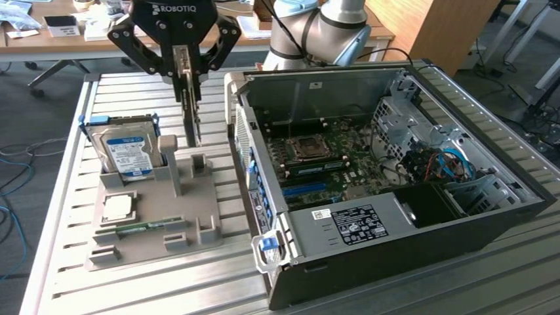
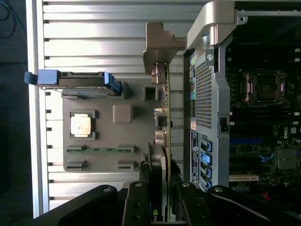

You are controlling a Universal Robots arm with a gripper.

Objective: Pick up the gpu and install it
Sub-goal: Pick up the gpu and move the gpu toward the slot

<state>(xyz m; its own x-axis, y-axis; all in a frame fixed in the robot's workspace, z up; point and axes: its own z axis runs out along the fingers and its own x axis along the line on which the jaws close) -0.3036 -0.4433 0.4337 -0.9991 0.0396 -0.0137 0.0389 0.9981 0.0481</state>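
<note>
While half-closed, tool (image 1: 186,65) around gpu (image 1: 191,113)

Bright daylight glares off the slatted table (image 2: 94,28); the case (image 2: 204,94) interior lies dim

The table (image 1: 52,216) is made of ribbed metal strips, pale grey and shiny. The holder (image 1: 149,246) on it is made of smooth grey plastic, dull all over. The hard drive (image 1: 127,154), at the middle left of the exterior view, is cased in shiny silver metal, with a blue and white label and blue plastic rails. The gpu (image 2: 167,108) is seen as a thin green board with a bare metal end bracket (image 2: 157,47). The gripper (image 1: 187,71) is finished in black, slightly glossy. The computer case (image 1: 490,197) is coated matt black outside and left as bare grey metal inside. The desk (image 1: 52,43) at the upper left is topped with smooth light wood
</note>
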